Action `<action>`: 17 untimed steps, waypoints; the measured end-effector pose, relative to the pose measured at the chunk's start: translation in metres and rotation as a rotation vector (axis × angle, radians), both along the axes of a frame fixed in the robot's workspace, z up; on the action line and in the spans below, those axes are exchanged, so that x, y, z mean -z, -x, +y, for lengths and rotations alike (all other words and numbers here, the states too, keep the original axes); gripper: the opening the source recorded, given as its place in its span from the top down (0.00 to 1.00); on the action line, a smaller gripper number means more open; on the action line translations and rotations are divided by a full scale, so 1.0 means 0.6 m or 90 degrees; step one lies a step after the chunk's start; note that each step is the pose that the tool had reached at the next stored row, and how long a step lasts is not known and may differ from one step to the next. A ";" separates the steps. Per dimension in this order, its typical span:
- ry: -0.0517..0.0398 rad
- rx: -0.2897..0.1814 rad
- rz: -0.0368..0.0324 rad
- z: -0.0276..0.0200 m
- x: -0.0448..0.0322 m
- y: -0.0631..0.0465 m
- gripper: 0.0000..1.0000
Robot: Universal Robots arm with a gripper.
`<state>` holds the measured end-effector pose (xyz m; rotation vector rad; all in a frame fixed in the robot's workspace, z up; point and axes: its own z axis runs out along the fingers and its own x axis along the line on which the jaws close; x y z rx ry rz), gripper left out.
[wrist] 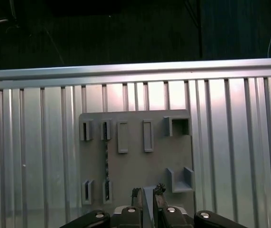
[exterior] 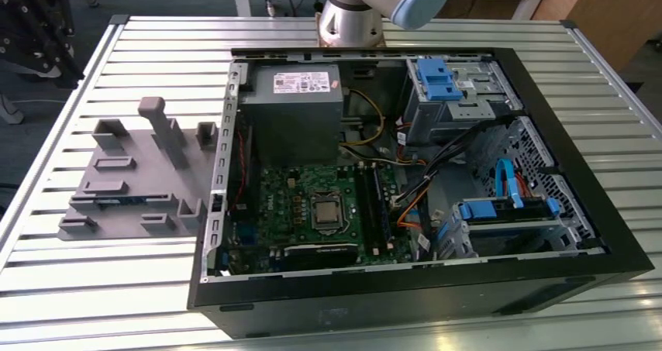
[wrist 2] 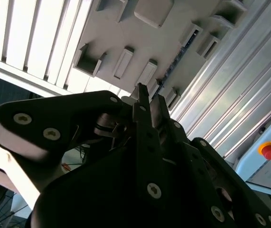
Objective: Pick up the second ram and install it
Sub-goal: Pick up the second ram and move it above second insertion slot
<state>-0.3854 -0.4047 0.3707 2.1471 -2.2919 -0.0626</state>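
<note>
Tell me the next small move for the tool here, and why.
Probably slide the tool sideways across the grey holder tray until it lines up with the second ram, before any lowering. In the first wrist view the ram stands on edge between two pairs of slots, and the tool hangs above the tray, offset from that line.

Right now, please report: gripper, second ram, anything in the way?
Black gripper above grey plastic holder tray, apart from it. Slim dark ram stick sits in tray slots, not picked up. Nothing seen in the way.
</note>
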 end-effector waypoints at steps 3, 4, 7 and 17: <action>-0.0001 0.000 -0.0002 -0.0022 0.004 0.000 0.76; -0.0001 0.000 -0.0001 -0.0025 0.006 0.000 0.76; 0.0000 0.001 0.0000 -0.0037 0.011 0.000 0.76; -0.0001 0.020 -0.0001 -0.0045 0.019 0.002 0.76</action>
